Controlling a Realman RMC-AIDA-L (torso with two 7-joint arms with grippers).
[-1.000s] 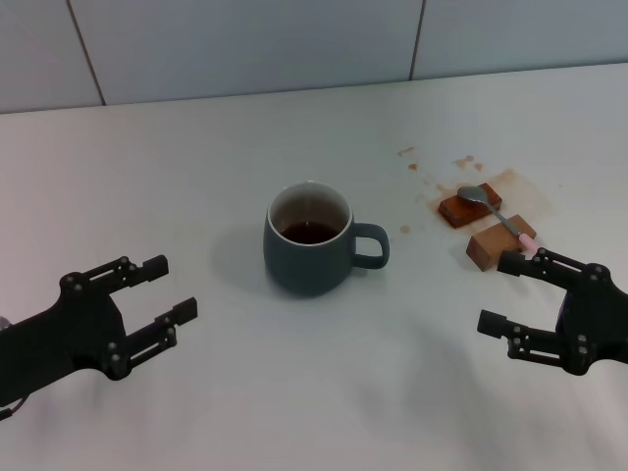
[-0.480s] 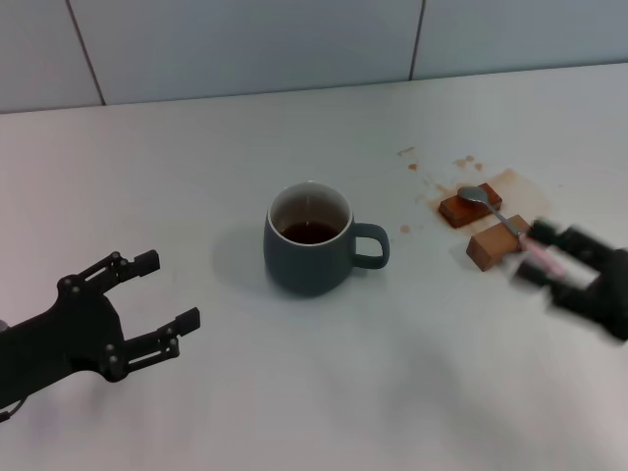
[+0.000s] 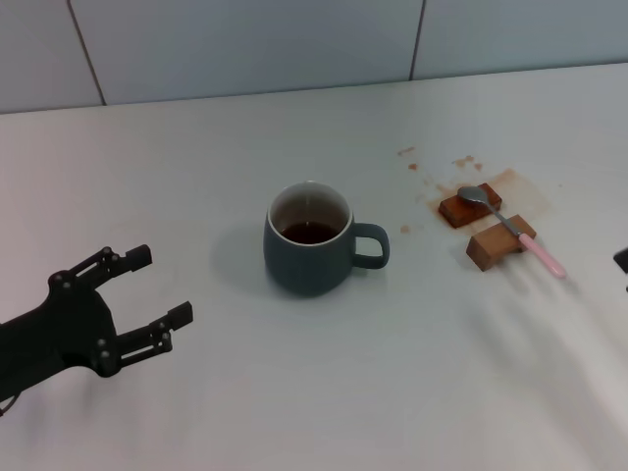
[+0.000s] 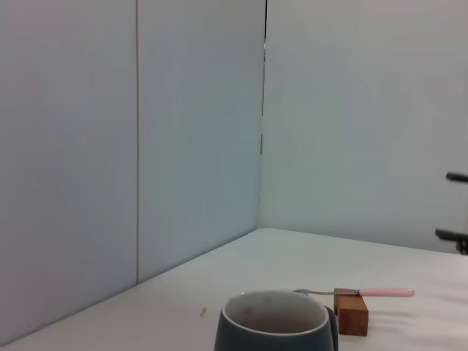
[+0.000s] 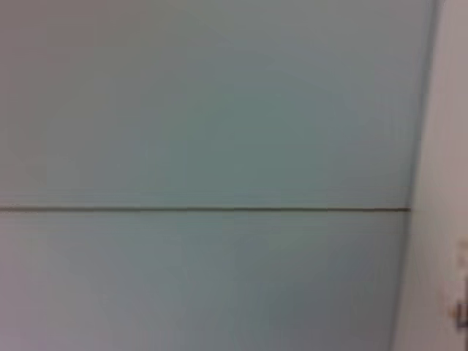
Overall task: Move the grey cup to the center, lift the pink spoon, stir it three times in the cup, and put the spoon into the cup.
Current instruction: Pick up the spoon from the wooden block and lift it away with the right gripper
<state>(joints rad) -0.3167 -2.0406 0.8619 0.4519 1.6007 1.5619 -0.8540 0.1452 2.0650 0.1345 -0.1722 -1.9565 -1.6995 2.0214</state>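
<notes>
1. The white table (image 3: 294,412) filled the head view, with a pale tiled wall (image 3: 245,44) behind it; brown stains (image 3: 461,182) marked the surface on the robot's right.
2. The left gripper (image 3: 147,294) hovered over the near left part of the table, its fingers spread wide with nothing between them, well apart from the cup.
3. The grey cup (image 3: 309,240) stood upright near the middle of the table, its handle pointing to the robot's right and dark liquid inside. In the left wrist view its rim (image 4: 274,322) showed at the lower edge.
4. Two brown wooden blocks (image 3: 486,228) lay on the right, near the stains and close to each other.
5. The pink spoon (image 3: 510,231) rested across the blocks, its metal bowl on the farther block and its pink handle sticking out past the nearer one, towards the robot; it also appeared in the left wrist view (image 4: 365,292).
6. The right gripper (image 3: 622,261) showed only as a dark sliver at the right edge of the head view, near the spoon but not touching it. Its fingers were apart.
</notes>
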